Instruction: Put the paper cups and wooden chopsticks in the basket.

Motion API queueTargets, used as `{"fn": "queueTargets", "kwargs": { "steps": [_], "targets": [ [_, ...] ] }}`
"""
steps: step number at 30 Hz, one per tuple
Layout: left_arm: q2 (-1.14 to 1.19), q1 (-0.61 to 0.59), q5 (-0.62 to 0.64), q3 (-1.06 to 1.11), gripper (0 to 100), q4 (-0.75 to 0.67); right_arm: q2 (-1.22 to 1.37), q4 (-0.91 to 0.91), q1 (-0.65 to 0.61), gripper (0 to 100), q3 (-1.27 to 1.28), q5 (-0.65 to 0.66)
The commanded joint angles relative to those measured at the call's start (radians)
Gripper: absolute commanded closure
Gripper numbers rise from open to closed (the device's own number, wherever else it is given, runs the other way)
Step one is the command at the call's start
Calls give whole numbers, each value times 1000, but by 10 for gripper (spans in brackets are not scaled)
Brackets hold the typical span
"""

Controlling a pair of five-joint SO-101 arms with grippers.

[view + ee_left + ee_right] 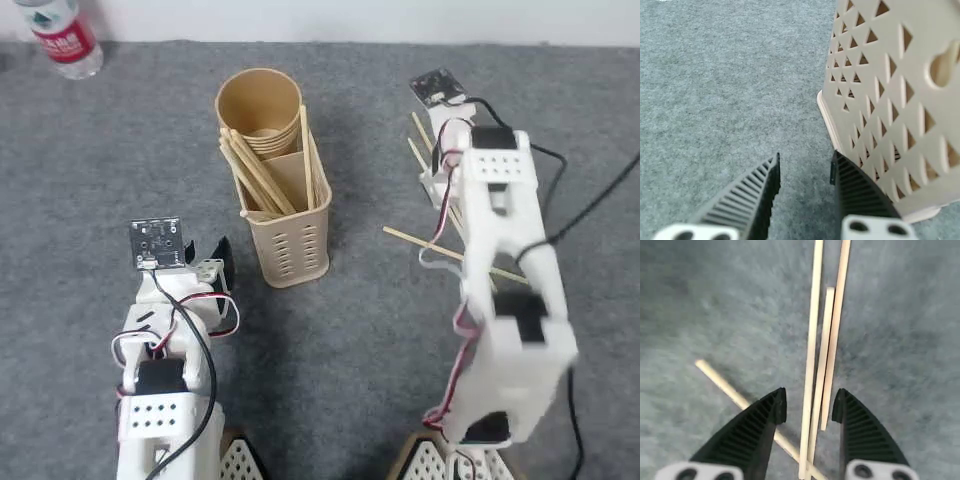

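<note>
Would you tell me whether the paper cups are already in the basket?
In: the cups stand stacked inside the basket, in its far compartment.

The grey felted surface (330, 380) bears a basket (290, 245) near centre, loose chopsticks (410, 238) at 3 o'clock and a bottle (62, 35) at 11.

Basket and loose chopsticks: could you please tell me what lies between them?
Nothing but bare mat lies between the basket and the chopsticks, as the high view shows.

left gripper (805, 162), jaws parted, hangs toward the near edge of the table (340, 370); right gripper (810, 397), likewise parted, sits farther out.
</note>
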Motion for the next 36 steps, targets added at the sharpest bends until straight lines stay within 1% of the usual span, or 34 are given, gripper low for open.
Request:
{"fn": "queueTargets", "kwargs": {
  "steps": [1, 5, 8, 13, 14, 16, 17, 18, 20, 21, 24, 30, 34, 36],
  "targets": [
    [-11, 5, -14, -12, 827, 0, 159, 96, 25, 834, -236, 18],
    [-11, 6, -14, -12, 827, 0, 318, 156, 25, 835, -416, 55],
    [-11, 6, -14, -12, 827, 0, 414, 160, 25, 836, -517, 58],
    [-11, 6, -14, -12, 827, 0, 536, 162, 25, 838, -621, 60],
    [-11, 6, -14, -12, 827, 0, 553, 162, 25, 850, -632, 60],
    [-11, 6, -14, -12, 827, 0, 581, 162, 27, 920, -657, 60],
    [-11, 6, -14, -12, 827, 0, 590, 162, 27, 970, -669, 60],
    [-11, 6, -14, -12, 827, 0, 599, 162, 27, 998, -680, 60],
    [-11, 6, -14, -12, 827, 0, 604, 162, 27, 965, -690, 60],
    [-11, 6, -14, -12, 827, 0, 605, 162, 27, 963, -690, 60],
    [-11, 6, -14, -12, 827, 0, 605, 162, 27, 995, -690, 66],
    [-11, 6, -14, -12, 827, 0, 605, 220, 25, 992, -690, 169],
    [-11, 6, -14, -12, 827, 0, 601, 268, 27, 992, -694, 172],
    [-11, 5, -14, -12, 827, 0, 587, 328, 27, 992, -740, 172]
  ]
}}
